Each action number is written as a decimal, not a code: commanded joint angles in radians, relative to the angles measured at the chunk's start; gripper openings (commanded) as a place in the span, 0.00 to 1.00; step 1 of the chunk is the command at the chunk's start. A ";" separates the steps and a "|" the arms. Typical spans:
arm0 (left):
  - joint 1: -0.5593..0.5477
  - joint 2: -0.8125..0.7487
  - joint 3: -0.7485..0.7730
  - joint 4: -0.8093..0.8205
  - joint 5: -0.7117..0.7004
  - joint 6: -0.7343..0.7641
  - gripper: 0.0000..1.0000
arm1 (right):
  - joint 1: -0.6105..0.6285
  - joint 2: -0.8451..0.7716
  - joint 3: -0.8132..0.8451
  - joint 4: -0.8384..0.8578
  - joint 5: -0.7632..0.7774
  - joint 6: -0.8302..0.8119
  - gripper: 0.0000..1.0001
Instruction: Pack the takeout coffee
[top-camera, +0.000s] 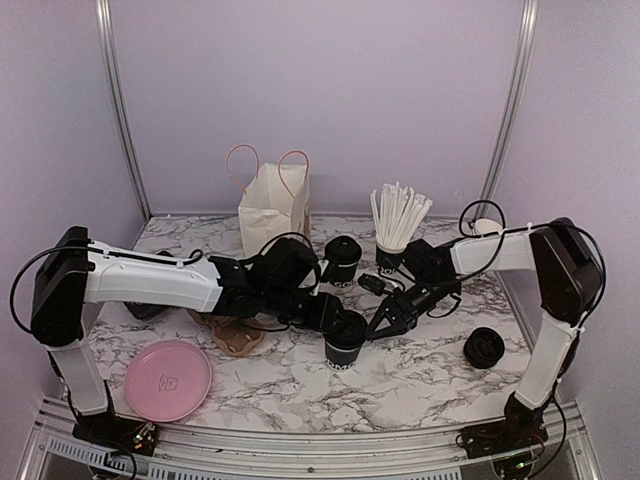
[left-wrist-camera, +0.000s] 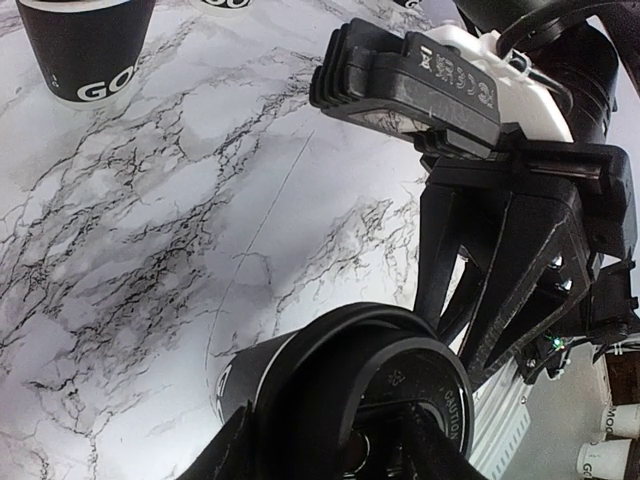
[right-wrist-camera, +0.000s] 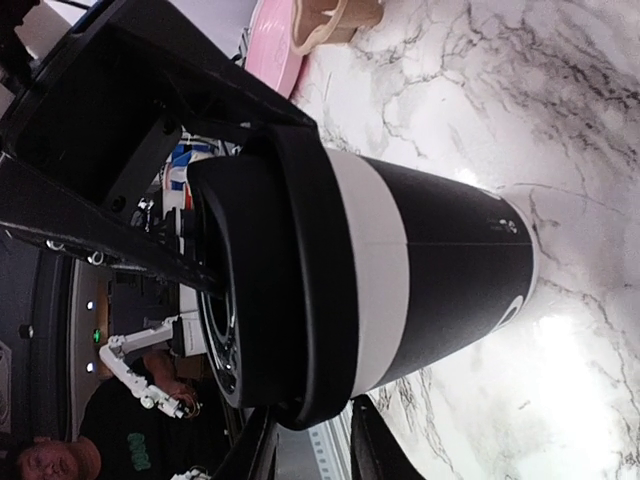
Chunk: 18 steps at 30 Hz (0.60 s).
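- Lavender walls (top-camera: 320, 90) enclose a marble-patterned table (top-camera: 420, 385), with both arm bases at its near edge.
- Takeout coffee (top-camera: 346, 352): upright near the middle of the table, white lettering low on its side, round black lid (left-wrist-camera: 400, 395) on top.
- Left hand (top-camera: 338, 322): reaches in from the left and sits over the lid. In the left wrist view its fingers (left-wrist-camera: 232, 452) stand on either side of the lid's raised part. Whether they press on it cannot be told.
- Right hand (top-camera: 380, 328): comes in from the right, tips at the lid's rim and just beside the left hand. Its jaws stand slightly apart, but a grip on the rim cannot be confirmed.
- Behind the coffee: a second lidded black cup (top-camera: 343, 265) and a black cup of white straws (top-camera: 391, 258).
- Paper bag (top-camera: 272, 208): upright at the back, pink handles raised, partly behind the left arm.
- Pink plate (top-camera: 167, 380): front left, well apart from the coffee.
- Tan piece (top-camera: 232, 335): under the left forearm, its kind unclear.
- Loose black lid (top-camera: 484, 347): right of the coffee, near the right arm.
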 joint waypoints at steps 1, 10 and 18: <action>-0.012 0.115 -0.092 -0.024 0.061 -0.026 0.45 | 0.019 0.060 0.033 0.102 0.354 0.008 0.23; -0.016 0.031 -0.072 -0.028 0.028 0.016 0.52 | 0.020 -0.041 0.069 0.047 0.151 -0.111 0.28; -0.016 -0.049 -0.017 -0.066 -0.039 0.078 0.66 | 0.019 -0.129 0.076 0.002 0.106 -0.171 0.41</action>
